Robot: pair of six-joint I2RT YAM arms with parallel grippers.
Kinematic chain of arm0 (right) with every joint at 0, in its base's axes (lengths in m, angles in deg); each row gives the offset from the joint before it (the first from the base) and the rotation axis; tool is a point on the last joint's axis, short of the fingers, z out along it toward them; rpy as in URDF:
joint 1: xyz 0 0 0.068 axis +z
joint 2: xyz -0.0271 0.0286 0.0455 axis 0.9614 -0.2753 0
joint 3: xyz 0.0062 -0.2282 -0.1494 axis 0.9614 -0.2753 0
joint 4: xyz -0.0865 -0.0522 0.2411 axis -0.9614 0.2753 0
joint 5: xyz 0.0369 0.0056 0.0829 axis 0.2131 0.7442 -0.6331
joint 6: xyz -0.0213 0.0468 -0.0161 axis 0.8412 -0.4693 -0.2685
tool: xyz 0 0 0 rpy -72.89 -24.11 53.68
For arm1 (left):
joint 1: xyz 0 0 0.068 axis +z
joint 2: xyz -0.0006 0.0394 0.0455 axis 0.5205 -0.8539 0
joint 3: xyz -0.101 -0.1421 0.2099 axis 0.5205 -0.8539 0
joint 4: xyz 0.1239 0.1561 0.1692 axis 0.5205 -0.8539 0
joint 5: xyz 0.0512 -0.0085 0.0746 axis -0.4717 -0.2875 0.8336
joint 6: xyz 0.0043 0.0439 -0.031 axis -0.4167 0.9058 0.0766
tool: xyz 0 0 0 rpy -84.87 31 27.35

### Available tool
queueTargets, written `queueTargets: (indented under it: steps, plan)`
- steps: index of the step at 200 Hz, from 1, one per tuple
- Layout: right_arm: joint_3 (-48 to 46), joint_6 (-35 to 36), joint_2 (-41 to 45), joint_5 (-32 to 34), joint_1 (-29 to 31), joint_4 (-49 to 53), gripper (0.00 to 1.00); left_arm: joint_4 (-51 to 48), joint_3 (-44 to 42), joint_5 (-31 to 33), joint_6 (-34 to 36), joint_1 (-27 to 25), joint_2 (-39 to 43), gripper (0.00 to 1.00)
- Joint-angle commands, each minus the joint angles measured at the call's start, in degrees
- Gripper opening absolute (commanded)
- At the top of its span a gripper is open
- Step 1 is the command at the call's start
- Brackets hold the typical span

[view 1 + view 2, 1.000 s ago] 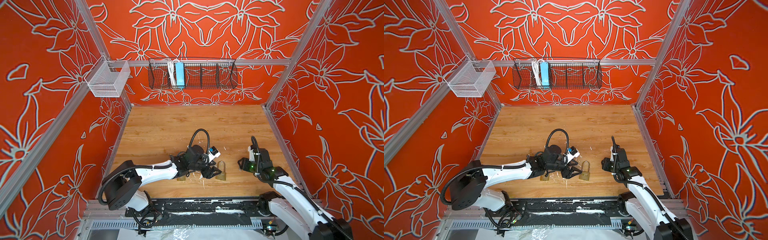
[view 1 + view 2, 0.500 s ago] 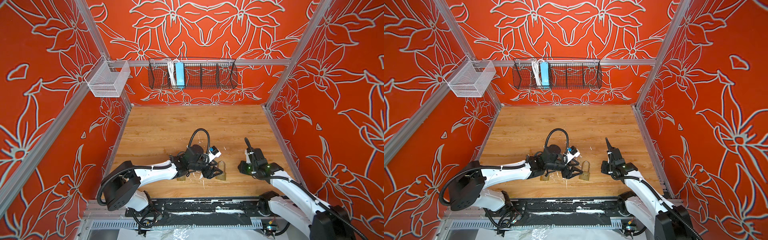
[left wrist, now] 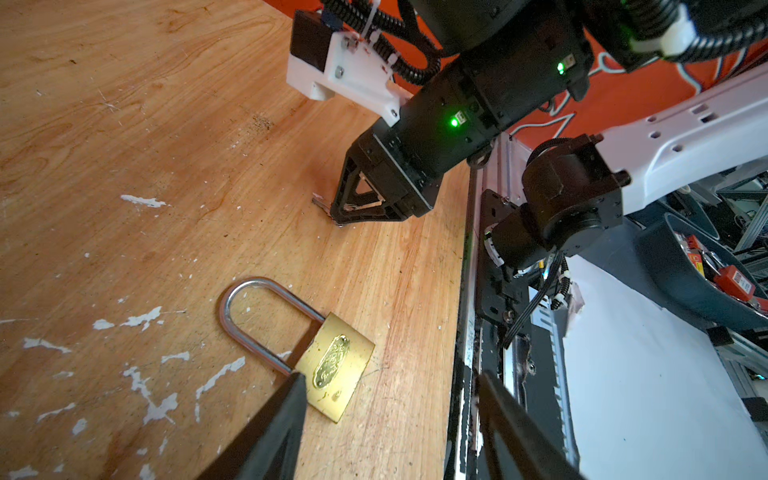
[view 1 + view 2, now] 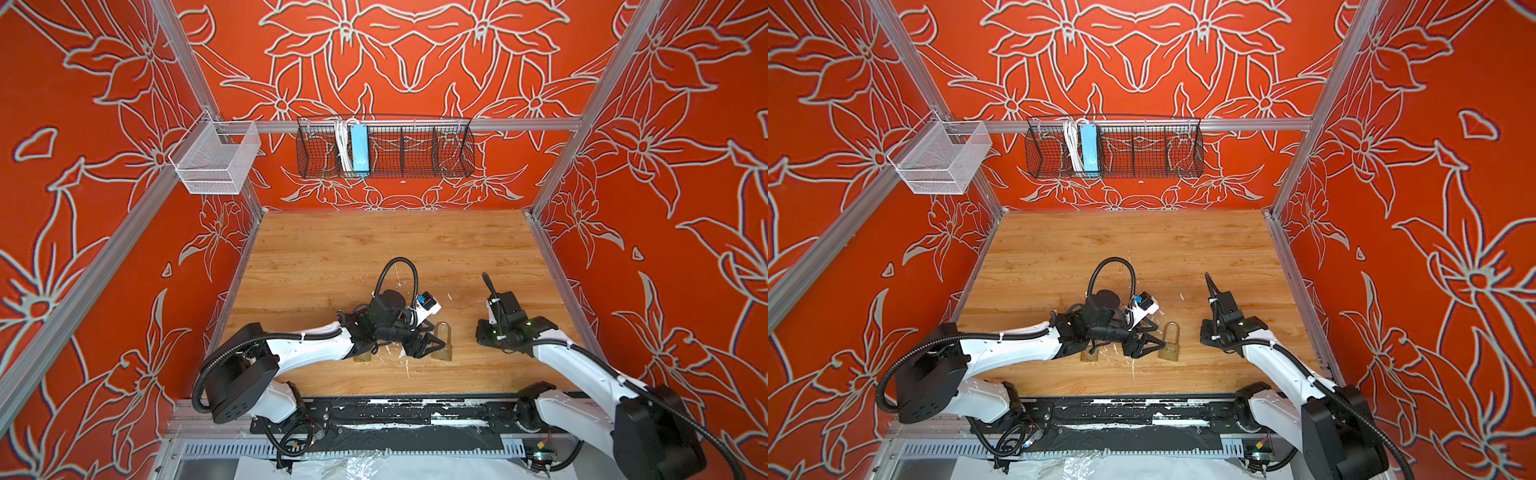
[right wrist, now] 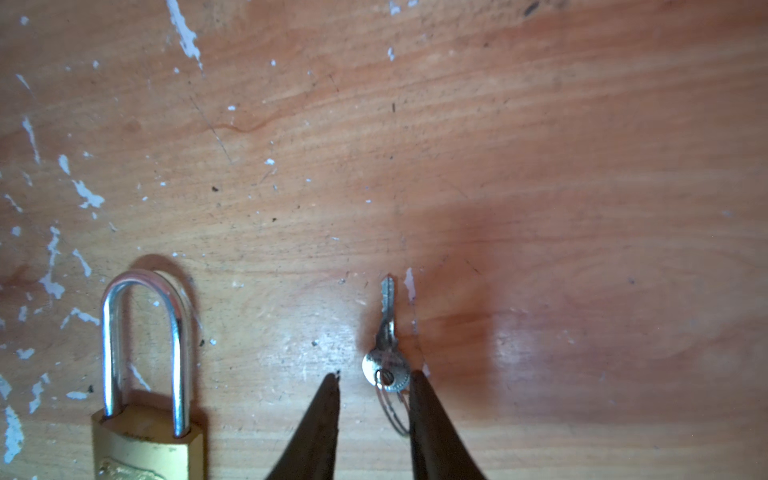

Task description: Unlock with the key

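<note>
The right tool (image 5: 374, 376), jaws apart, is straddling the key (image 5: 386, 361), likely needing a pinch next; the left tool (image 3: 390, 376), also apart, is hovering by the padlock (image 3: 334, 370).
</note>
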Motion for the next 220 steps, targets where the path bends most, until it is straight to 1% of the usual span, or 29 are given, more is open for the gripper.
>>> queueTargets:
  steps: [1,31,83,94,108,117,162,186,210,220]
  plan:
    - [1.8,-1.0,-1.1,1.9,1.0,1.3,0.27,1.5,-0.4,-0.6,-0.2,-0.2,1.5,0.66]
    - [2.4,-1.7,-2.6,2.5,1.6,1.7,0.2,1.8,-0.6,-0.4,-0.3,-0.2,1.6,0.66]
    - [3.3,-2.4,-4.7,4.2,3.0,2.4,0.18,2.5,-1.1,-0.3,-0.9,-0.2,2.3,0.67]
    - [3.6,-2.4,-4.9,4.3,3.2,2.7,0.13,2.9,-1.5,-0.2,-1.0,-0.2,2.5,0.67]
    - [3.6,-2.5,-5.1,4.5,3.3,2.7,0.03,3.3,-1.8,0.1,-1.2,-0.2,2.6,0.67]
    - [3.7,-2.6,-5.0,4.8,3.3,2.9,0.0,3.3,-1.9,0.3,-1.2,-0.2,2.7,0.68]
    - [3.3,-1.9,-4.1,4.0,3.5,2.2,0.0,3.4,-2.2,2.5,-1.9,-0.2,3.7,0.69]
    - [1.1,1.9,0.8,1.3,4.2,-1.6,0.0,3.3,-1.9,5.5,-4.7,0.1,3.6,0.69]
    - [-1.9,4.1,8.8,-2.1,4.4,-3.3,0.0,3.9,-0.4,2.5,-9.3,0.8,1.6,0.69]
    - [-3.1,4.1,13.0,-2.2,4.4,-3.2,0.0,3.7,0.4,0.6,-9.9,0.8,0.7,0.68]
